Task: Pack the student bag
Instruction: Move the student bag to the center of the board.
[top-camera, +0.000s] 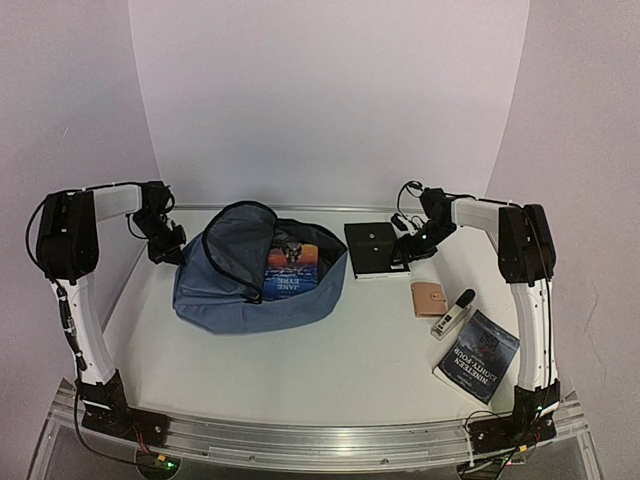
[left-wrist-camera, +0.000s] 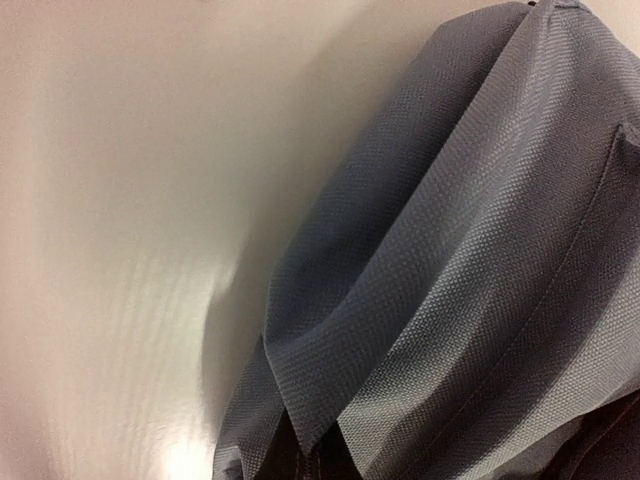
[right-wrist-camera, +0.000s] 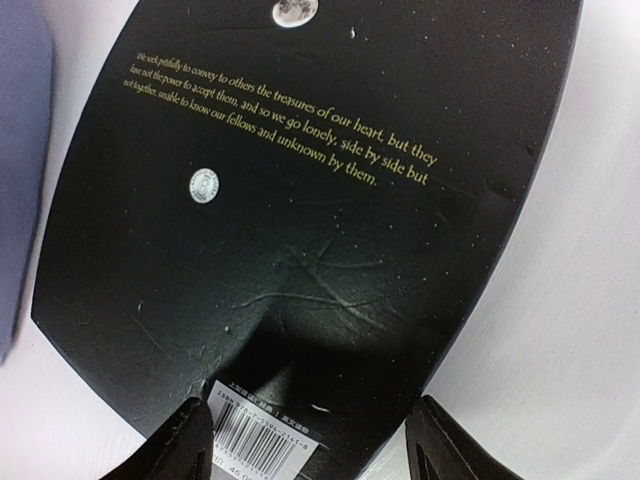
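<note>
White table, one student bag, three books

Top cam sits high behind the arm bases, looking down and forward over the whole tabletop. Left wrist cam is pressed right up against the student bag at the left. Right wrist cam looks past its own fingers at the black book, close up. The overhead view shows both too.

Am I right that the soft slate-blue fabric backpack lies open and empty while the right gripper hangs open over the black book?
Not empty: the top external view shows an orange-and-blue book inside the slate-blue backpack; and the right gripper is closed on the black book's corner, not hanging open over it.
</note>
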